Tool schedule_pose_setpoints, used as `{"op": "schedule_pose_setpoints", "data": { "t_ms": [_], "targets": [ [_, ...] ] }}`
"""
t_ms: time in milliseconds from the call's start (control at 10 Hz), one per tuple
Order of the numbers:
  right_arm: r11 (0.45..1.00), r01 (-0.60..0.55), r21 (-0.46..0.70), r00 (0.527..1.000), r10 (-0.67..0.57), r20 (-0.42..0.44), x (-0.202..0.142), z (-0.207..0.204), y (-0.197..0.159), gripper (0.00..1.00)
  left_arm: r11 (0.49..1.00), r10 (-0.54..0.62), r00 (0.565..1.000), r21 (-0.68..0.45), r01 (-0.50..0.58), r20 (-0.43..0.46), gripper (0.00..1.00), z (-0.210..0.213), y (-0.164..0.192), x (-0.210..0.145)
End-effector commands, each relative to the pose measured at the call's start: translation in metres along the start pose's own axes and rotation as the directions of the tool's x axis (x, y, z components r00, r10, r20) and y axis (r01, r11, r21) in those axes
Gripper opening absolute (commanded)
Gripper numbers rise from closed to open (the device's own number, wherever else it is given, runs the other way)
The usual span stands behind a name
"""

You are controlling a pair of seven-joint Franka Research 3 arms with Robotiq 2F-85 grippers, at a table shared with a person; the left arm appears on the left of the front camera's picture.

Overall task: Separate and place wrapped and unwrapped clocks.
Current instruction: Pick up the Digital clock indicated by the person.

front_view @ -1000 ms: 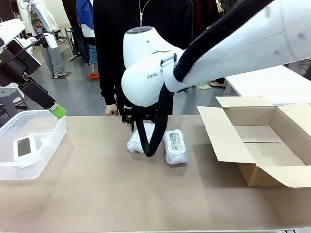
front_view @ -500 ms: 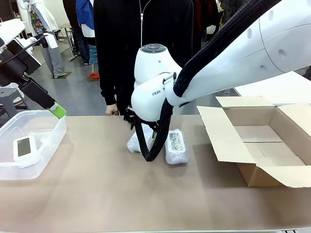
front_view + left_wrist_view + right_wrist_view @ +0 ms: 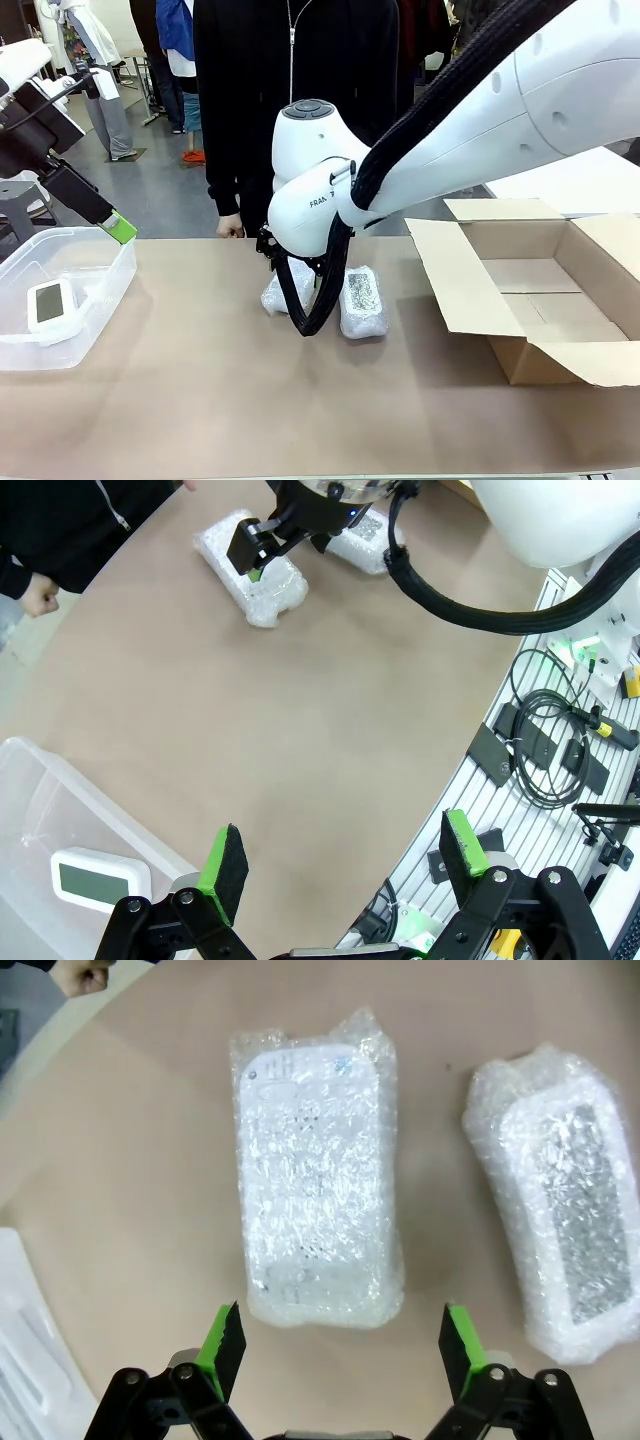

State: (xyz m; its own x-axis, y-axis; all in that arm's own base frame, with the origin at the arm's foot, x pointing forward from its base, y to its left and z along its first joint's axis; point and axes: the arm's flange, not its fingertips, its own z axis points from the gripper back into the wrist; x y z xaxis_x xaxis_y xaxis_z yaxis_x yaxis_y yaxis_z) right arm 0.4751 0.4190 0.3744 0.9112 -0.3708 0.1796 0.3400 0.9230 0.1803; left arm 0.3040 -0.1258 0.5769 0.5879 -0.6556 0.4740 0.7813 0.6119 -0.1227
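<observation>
Two wrapped clocks lie side by side mid-table. The left bubble-wrap bundle (image 3: 315, 1175) (image 3: 277, 292) lies lengthwise ahead of my open right gripper (image 3: 340, 1348), which hovers just above it without touching. The right bundle (image 3: 565, 1210) (image 3: 362, 300) shows a dark speckled panel. The unwrapped clock (image 3: 48, 302) (image 3: 95, 882), white with a grey-green screen, lies in a clear plastic bin (image 3: 100, 300). My left gripper (image 3: 345, 855) hangs open and empty above the bin's far right corner, its green pad (image 3: 120, 228) over the bin's far rim.
An open cardboard box (image 3: 540, 300) stands at the right of the table. A person in black stands at the far edge with a hand (image 3: 230, 228) at the table's rim. Cables and parts (image 3: 550, 750) lie on a rail beside the table.
My right arm's wrist has shifted a little to the right and lower over the left bundle. The left arm and both bundles have stayed put.
</observation>
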Motion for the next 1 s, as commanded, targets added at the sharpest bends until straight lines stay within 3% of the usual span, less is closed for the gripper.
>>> {"op": "schedule_pose_setpoints", "data": {
  "t_ms": [0,900],
  "targets": [
    [0.999,-0.019,-0.043,1.0,0.019,-0.001,0.011,-0.008,0.018,1.0,1.0,0.004,1.0,-0.003,-0.004,0.002,1.0,0.0,0.0,0.0],
    [0.985,-0.08,-0.151,0.997,0.08,-0.001,0.028,-0.032,0.032,1.0,1.0,0.004,1.0,-0.003,-0.004,0.002,1.0,0.0,0.0,0.0]
  ]
}}
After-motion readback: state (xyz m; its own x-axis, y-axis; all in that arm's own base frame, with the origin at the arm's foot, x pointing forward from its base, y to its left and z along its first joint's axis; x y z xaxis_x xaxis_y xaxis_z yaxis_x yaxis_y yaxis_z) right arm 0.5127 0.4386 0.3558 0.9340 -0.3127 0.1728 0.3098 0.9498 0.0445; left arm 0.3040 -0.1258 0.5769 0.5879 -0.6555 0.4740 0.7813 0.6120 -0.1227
